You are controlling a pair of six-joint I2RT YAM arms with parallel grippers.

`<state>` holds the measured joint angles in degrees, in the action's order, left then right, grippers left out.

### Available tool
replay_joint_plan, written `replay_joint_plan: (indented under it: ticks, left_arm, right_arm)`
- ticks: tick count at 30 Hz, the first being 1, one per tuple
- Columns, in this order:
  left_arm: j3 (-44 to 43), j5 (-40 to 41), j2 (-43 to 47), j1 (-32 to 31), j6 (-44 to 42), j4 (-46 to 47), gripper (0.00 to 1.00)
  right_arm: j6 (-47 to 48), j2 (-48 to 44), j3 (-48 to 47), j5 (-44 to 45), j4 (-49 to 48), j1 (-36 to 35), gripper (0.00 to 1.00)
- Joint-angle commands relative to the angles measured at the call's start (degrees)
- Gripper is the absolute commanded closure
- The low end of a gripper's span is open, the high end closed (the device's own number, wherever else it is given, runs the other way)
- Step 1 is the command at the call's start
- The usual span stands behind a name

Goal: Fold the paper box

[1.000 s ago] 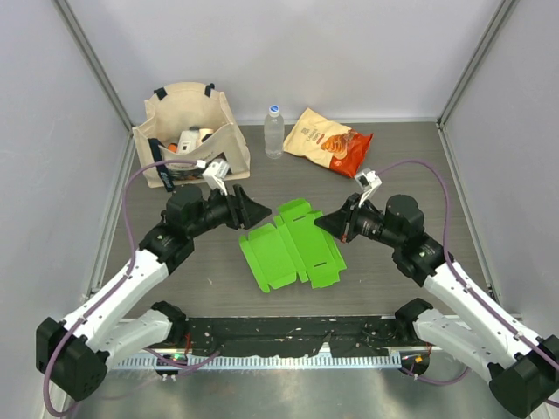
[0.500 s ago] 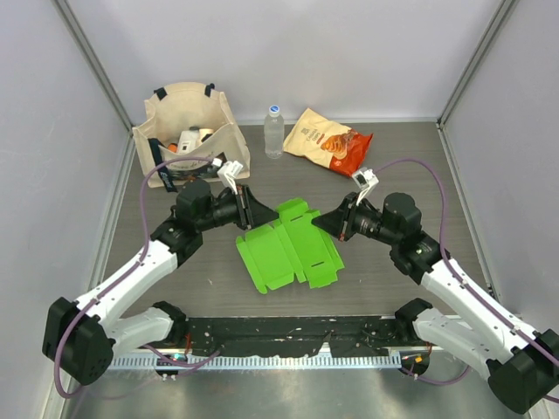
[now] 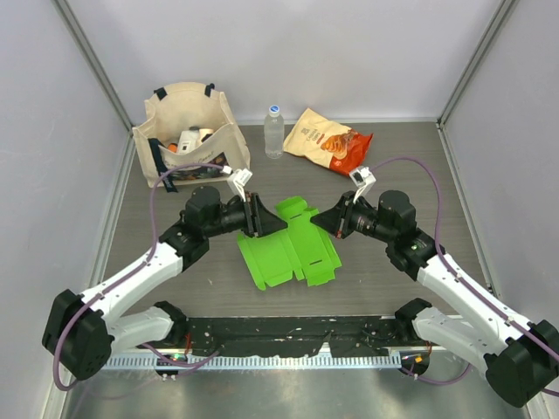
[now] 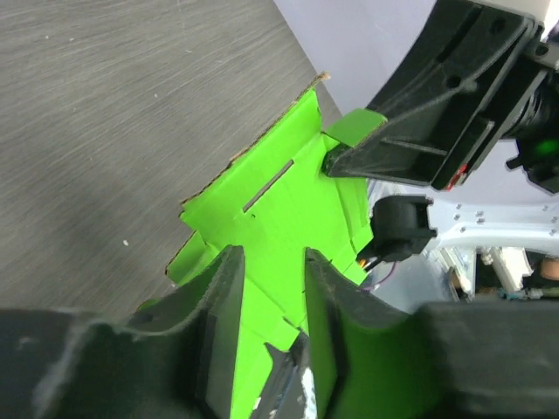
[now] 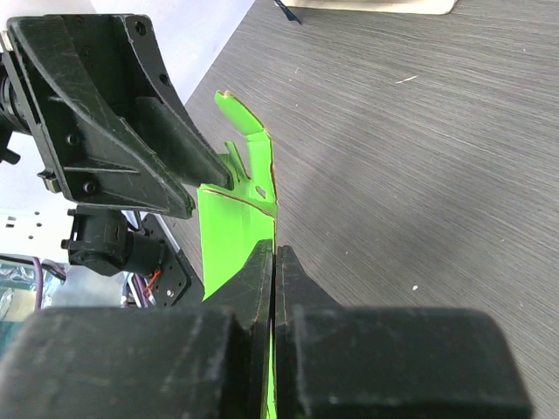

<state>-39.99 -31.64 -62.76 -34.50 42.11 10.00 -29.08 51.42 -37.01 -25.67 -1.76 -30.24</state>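
Note:
The paper box point(image 3: 288, 251) is a bright green flat card sheet with flaps and slots, held up above the table's middle. My left gripper point(image 3: 276, 225) is open just over the sheet's upper left part. In the left wrist view its two fingers straddle the green card point(image 4: 284, 196) with a gap between them point(image 4: 271, 271). My right gripper point(image 3: 318, 223) is shut on the sheet's right edge. In the right wrist view its fingers point(image 5: 275, 255) are pressed together with the thin green card point(image 5: 229, 240) between them, the sheet lifted off the table.
A beige tote bag point(image 3: 188, 127) with items inside stands at the back left. A water bottle point(image 3: 274, 131) and an orange snack bag point(image 3: 329, 140) are at the back middle. Grey walls close in the table on three sides.
My left gripper has moved right, from beside the sheet to over its left part. My right gripper has stayed nearly still, holding the sheet's right edge.

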Motion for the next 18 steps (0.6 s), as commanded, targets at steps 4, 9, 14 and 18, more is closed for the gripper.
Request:
replay_joint_plan:
  ticks: [4, 9, 14, 18]
  left_arm:
    - [-3.87, 11.66, 6.68, 0.05, -8.00, -9.02, 0.37]
    - [-3.78, 13.10, 7.93, 1.63, -10.29, -9.82, 0.29]
    - [-5.01, 10.55, 4.67, 1.89, -9.59, -10.26, 0.36]
    - [-5.63, 6.68, 1.95, 1.89, -8.97, -7.28, 0.39]
  right_arm:
    - [0.60, -0.35, -2.36, 1.15, -1.76, 0.00, 0.99]
    - [0.25, -1.06, -1.83, 0.45, -1.93, 0.01, 0.99]
    - [0.52, -1.15, -1.66, 0.45, -2.02, 0.01, 0.99]
    - [0.43, -0.88, -1.83, 0.27, -2.28, 0.09, 0.99]
